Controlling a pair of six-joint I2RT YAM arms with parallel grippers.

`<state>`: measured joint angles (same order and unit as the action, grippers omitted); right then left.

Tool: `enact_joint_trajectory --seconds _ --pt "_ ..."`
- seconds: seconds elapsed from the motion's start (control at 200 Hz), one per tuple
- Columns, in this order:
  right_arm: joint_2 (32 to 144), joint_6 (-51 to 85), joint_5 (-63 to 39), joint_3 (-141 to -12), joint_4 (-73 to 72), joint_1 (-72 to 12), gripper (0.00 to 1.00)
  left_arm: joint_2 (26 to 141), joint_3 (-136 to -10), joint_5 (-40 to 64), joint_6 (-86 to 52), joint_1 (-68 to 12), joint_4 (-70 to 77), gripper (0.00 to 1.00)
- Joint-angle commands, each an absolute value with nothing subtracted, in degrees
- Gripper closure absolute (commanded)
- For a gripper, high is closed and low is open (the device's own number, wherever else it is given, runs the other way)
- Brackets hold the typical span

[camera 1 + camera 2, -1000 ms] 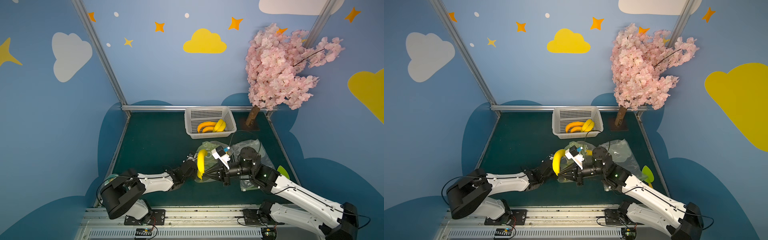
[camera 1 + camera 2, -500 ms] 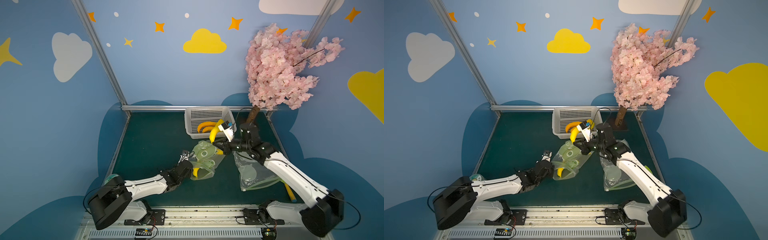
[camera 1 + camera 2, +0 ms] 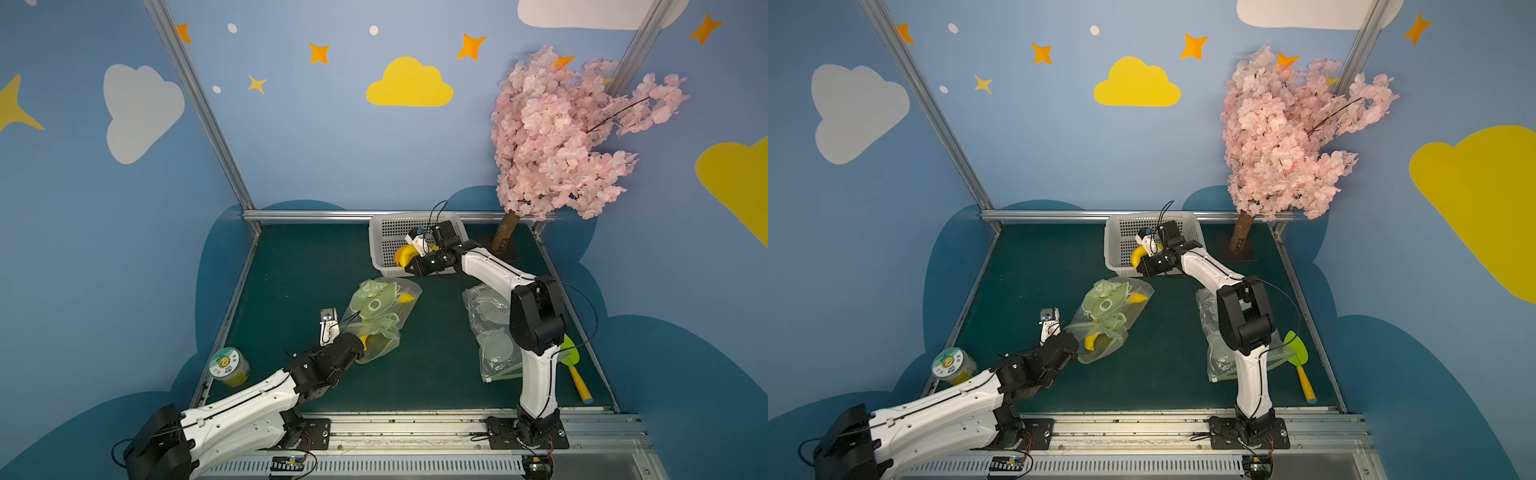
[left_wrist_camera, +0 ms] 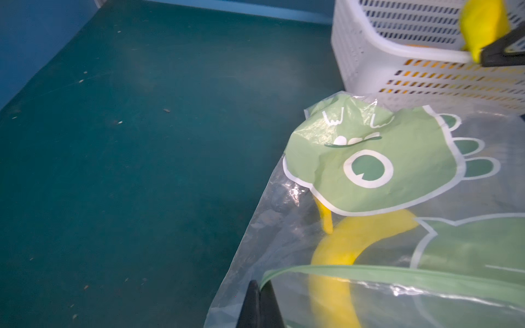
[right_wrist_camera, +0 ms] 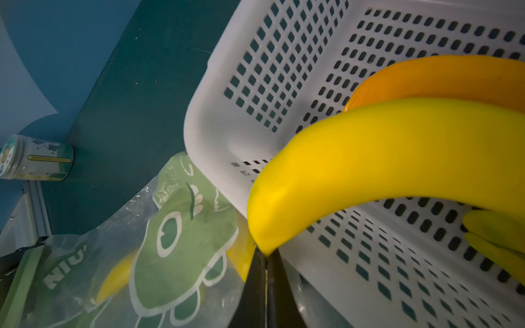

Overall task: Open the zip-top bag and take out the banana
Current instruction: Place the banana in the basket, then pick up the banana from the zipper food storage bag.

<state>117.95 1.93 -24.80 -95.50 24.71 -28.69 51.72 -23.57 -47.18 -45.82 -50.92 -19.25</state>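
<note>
A clear zip-top bag (image 3: pixel 376 320) (image 3: pixel 1106 322) printed with green dinosaurs lies mid-table, and yellow fruit (image 4: pixel 341 247) shows through it. My left gripper (image 3: pixel 362 341) (image 3: pixel 1077 347) (image 4: pixel 260 284) is shut on the bag's green zip strip (image 4: pixel 369 272) at its near end. My right gripper (image 3: pixel 409 268) (image 3: pixel 1140 268) (image 5: pixel 265 254) is shut on the tip of a yellow banana (image 3: pixel 404 253) (image 3: pixel 1137 255) (image 5: pixel 369 159). It holds the banana over the front corner of the white basket (image 3: pixel 379 245) (image 3: pixel 1116 245) (image 5: pixel 255 85).
An orange-yellow banana (image 5: pixel 440 79) lies in the basket. A second clear bag (image 3: pixel 490 332) lies under the right arm, next to a green and yellow toy spade (image 3: pixel 575 374). A lidded jar (image 3: pixel 228 365) stands at the left edge. A pink blossom tree (image 3: pixel 561 137) stands back right.
My right arm has carried the banana from above the bag to the basket at the back. My left gripper keeps hold of the bag, and has raised its near end a little.
</note>
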Motion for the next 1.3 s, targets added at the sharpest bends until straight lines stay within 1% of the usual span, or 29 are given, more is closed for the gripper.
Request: enact_joint_trajectory --seconds 0.0,0.125,0.21,0.23,0.245,0.265,0.345,0.365,0.385,0.415,0.496,0.581,0.716,0.851,0.936,0.986,1.036,1.091,1.131,1.211,1.296 --pt "117.2 2.7 -19.2 -97.3 26.3 -28.4 1.0 53.2 -25.8 -53.0 -53.8 -51.8 -29.4 0.97" --pt "116.7 2.6 -16.7 -96.8 27.0 -28.2 1.0 56.7 -29.7 -57.0 -65.6 -53.5 -40.7 0.97" --pt "116.8 2.4 -19.4 -96.7 26.8 -28.2 1.0 58.0 -31.9 -59.5 -74.8 -54.9 -49.3 0.97" --pt "117.0 2.3 -20.3 -96.7 26.8 -28.2 0.93 58.1 -32.4 -59.9 -76.4 -55.3 -50.9 0.97" --pt "117.1 2.2 -20.9 -96.8 26.8 -28.3 0.84 58.0 -32.7 -60.3 -77.3 -55.6 -51.9 0.97" --pt "117.1 2.2 -21.5 -96.8 26.9 -28.3 0.77 57.9 -33.1 -60.8 -78.4 -56.0 -53.1 0.97" --pt "116.6 2.5 -22.6 -96.1 26.8 -28.5 0.58 56.9 -34.6 -62.8 -86.9 -58.0 -60.8 0.97" --pt "116.2 2.6 -22.9 -95.6 26.5 -28.5 0.5 56.6 -34.8 -63.1 -88.6 -58.3 -62.3 0.97" --pt "115.6 2.7 -23.1 -94.8 26.1 -28.4 0.45 56.3 -34.8 -63.3 -89.6 -58.5 -63.1 0.97" --pt "114.3 3.0 -23.3 -93.6 25.3 -28.4 0.41 55.9 -34.7 -63.3 -90.0 -58.7 -63.2 0.97" --pt "109.8 3.8 -24.2 -88.7 22.4 -28.2 0.41 56.7 -34.7 -63.5 -86.9 -59.3 -59.4 0.97" --pt "103.2 4.6 -24.5 -82.0 19.6 -28.6 0.42 61.2 -36.1 -63.8 -83.4 -60.6 -53.9 0.97" --pt "89.9 6.7 -24.8 -68.3 14.0 -30.2 0.42 72.6 -41.4 -65.4 -87.0 -63.5 -52.2 0.97" --pt "76.4 10.5 -26.1 -53.5 5.6 -32.7 0.42 82.7 -48.3 -66.1 -86.9 -65.7 -51.2 0.97" --pt "70.6 13.2 -21.5 -46.1 1.8 -33.8 0.42 85.2 -49.7 -66.2 -89.0 -67.4 -51.8 0.97" --pt "68.6 14.5 -21.5 -44.1 2.2 -33.3 0.42 85.3 -49.5 -65.2 -88.2 -68.1 -50.6 0.97" --pt "67.4 15.2 -23.4 -42.9 2.4 -33.5 0.43 84.9 -48.6 -64.0 -83.5 -68.8 -46.1 0.97" --pt "66.9 15.0 -25.0 -42.4 4.1 -35.3 0.44 84.0 -46.9 -62.2 -75.0 -69.2 -36.7 0.97" --pt "66.2 14.4 -23.5 -42.4 7.2 -37.0 0.45 83.3 -45.4 -60.8 -69.7 -69.2 -30.2 0.97" --pt "63.8 14.6 -20.5 -41.7 12.6 -38.9 0.48 81.7 -42.6 -59.4 -64.9 -69.2 -20.8 0.97" --pt "59.6 17.0 -19.7 -37.5 11.5 -39.7 0.49 80.7 -40.1 -57.7 -59.6 -69.1 -13.1 0.97"
